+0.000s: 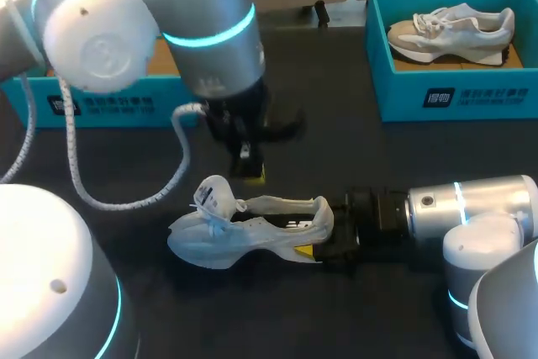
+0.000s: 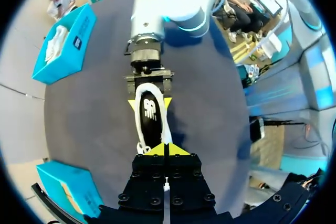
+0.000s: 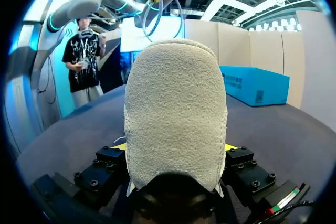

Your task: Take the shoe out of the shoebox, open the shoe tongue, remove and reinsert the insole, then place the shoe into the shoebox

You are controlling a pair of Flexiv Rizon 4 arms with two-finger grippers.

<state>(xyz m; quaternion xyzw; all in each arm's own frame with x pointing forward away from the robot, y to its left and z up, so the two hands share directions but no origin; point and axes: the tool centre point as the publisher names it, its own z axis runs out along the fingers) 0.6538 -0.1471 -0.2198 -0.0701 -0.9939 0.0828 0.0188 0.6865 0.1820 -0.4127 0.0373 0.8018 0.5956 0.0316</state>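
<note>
The white shoe (image 1: 252, 229) is in the middle of the dark table (image 1: 353, 149), with its toe pointing to my left; the right gripper (image 1: 324, 241) pinches its heel, one yellow tip on each side; the left gripper (image 1: 252, 170) hangs just behind the shoe and does not touch it; its two yellow tips are pressed together with nothing between them; the blue shoebox (image 1: 454, 94) sits well apart at the back right, with another pale shoe (image 1: 450, 31) inside.
</note>
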